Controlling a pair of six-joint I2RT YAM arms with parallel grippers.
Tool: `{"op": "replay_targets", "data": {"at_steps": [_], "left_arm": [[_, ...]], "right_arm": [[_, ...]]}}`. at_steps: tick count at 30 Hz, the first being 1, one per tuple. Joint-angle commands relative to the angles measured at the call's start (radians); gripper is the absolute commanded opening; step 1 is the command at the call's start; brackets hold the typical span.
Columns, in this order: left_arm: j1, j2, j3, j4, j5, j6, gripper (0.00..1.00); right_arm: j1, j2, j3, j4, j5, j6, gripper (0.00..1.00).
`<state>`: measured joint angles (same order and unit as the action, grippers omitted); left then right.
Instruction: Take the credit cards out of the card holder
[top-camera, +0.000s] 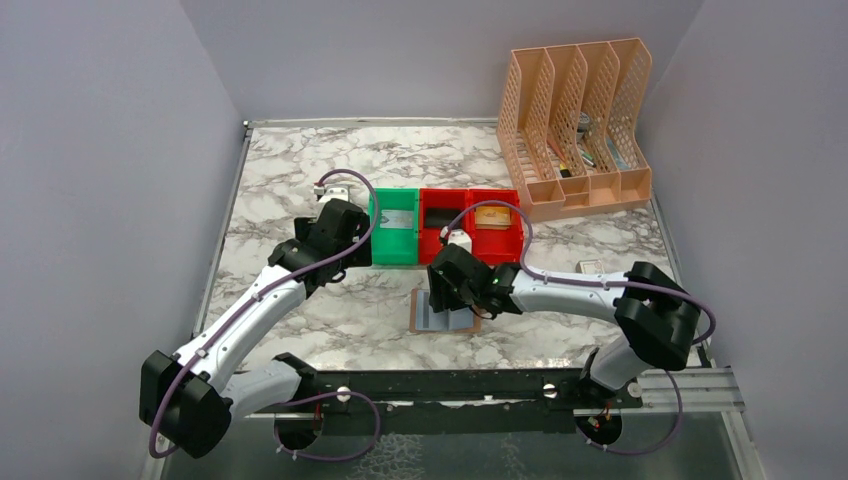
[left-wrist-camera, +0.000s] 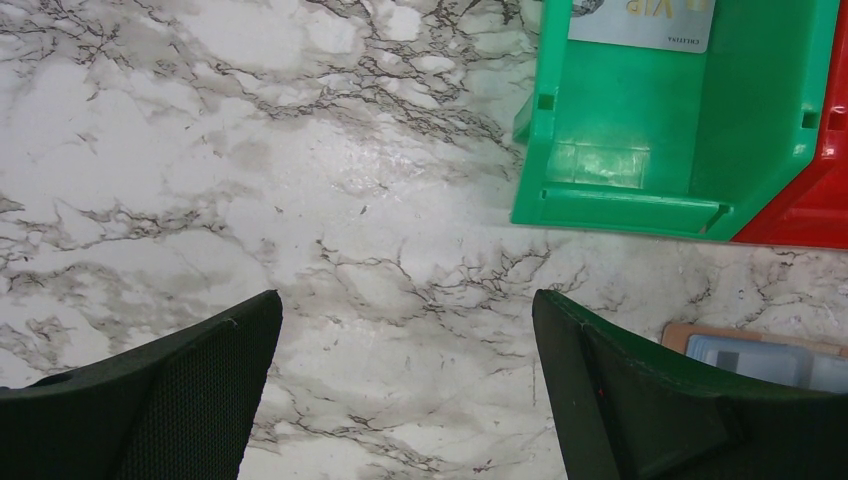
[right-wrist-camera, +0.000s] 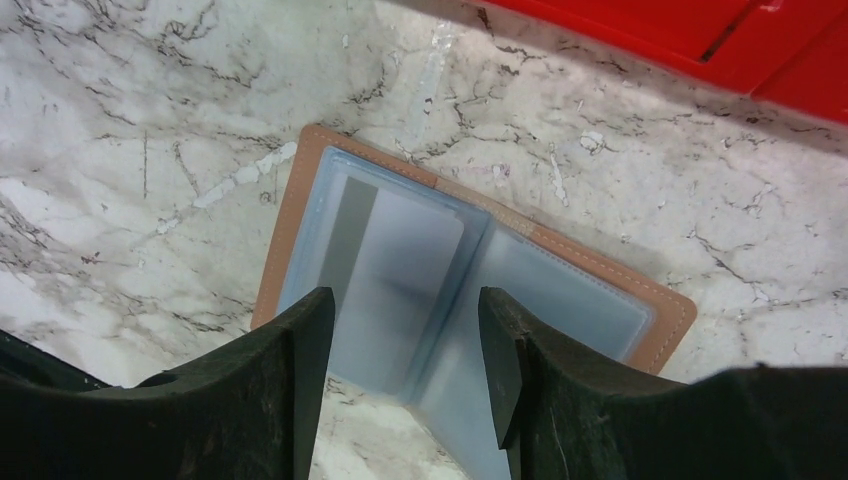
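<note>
Right gripper (right-wrist-camera: 405, 300) hung just above the open card holder (right-wrist-camera: 598, 290), jaws partly apart, nothing gripped as far as the wrist view showed. Holder lay flat on the marble table (right-wrist-camera: 130, 120), directly under and ahead of the fingers (right-wrist-camera: 300, 340), brown edge outward, pale blue pockets up. One grey credit card (right-wrist-camera: 395, 255) with a dark stripe sat in the pocket right between the two fingertips, its top edge still inside the pocket lip.

Left gripper (left-wrist-camera: 407, 300) was wide open and empty over bare table; green bin (left-wrist-camera: 620, 195) ahead and to its right with a silver card (left-wrist-camera: 640, 18) inside, holder corner off past its right finger.

Handling judgement: card looked thin, stiff, light and slick, and a snug sleeve may drag on it. Holder looked soft and light, likely to slide or lift with the card if not pinned. Best hold probably the short edge, pinched across the faces, then pulled along the pocket axis. Risk: pinching sleeve film together with card, or fingertips slipping off the glossy face
</note>
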<state>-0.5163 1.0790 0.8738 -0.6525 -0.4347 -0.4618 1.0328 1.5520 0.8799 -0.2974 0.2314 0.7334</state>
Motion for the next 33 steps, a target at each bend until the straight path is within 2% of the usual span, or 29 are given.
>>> {"op": "replay_targets", "data": {"at_steps": [1,18,24,28,33], "left_arm": [[0.007,-0.01,-0.014,0.006,-0.021,-0.009,0.99],[0.007,0.004,-0.018,0.007,0.004,-0.011,0.99],[0.007,0.006,-0.019,0.009,0.02,-0.014,0.99],[0.007,0.017,-0.021,0.019,0.066,-0.008,0.99],[0.007,0.025,-0.033,0.064,0.188,-0.006,0.95]], "right_arm": [[0.014,0.01,0.024,-0.012,0.018,0.026,0.53],[0.013,0.103,-0.045,0.053,0.005,0.077,0.33],[0.012,0.109,-0.101,0.072,0.055,0.081,0.18],[0.008,0.099,-0.144,0.134,0.01,0.082,0.08],[-0.031,0.094,-0.218,0.206,-0.054,0.119,0.01]]}}
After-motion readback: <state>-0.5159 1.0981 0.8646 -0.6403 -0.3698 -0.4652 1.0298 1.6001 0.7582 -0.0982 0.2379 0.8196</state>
